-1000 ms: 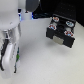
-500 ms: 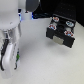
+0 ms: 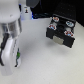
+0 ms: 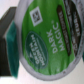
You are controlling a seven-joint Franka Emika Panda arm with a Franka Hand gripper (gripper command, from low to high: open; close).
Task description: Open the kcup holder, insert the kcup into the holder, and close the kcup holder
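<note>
The kcup (image 4: 47,37) fills the wrist view; its green foil top reads "Dark Magic". A dark finger (image 4: 8,36) presses against its side. In the exterior view my gripper (image 3: 17,55) is at the lower left under the white arm, shut on the kcup (image 3: 18,53), which shows only as a small green spot. The kcup holder (image 3: 60,37) is a black box at the exterior view's right, well apart from the gripper. Its tray of round cup slots (image 3: 61,23) shows on top, with pods in some slots.
A white part of the robot with a blue glow at its edges and a dark shape (image 3: 32,4) stand at the back, near the top of the exterior view. The white table (image 3: 40,60) spans between the arm and the holder.
</note>
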